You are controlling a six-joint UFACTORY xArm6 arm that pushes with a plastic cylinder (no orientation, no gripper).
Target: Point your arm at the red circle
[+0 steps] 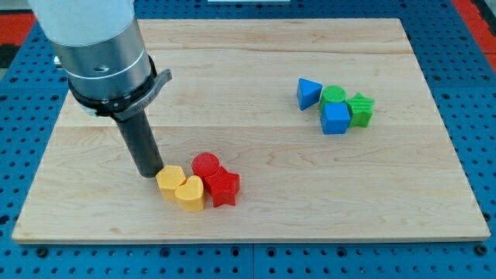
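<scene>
Red circle (205,164) low on the wooden board (256,54), left of centre, at the back of a tight cluster. Red star (223,186) touching it on the view's right and below. Yellow hexagon-like block (170,180) and yellow heart (190,194) packed just to its left and below. My tip (149,175) down on the board, right against the hexagon-like block's left side, near the red circle yet not touching it. No pincer on this arm, just the dark rod, so nothing to spread or pinch. Over on the view's right, well apart: blue triangle (308,92), green circle (334,95), blue cube (335,118), green star (360,109), all bunched together.
</scene>
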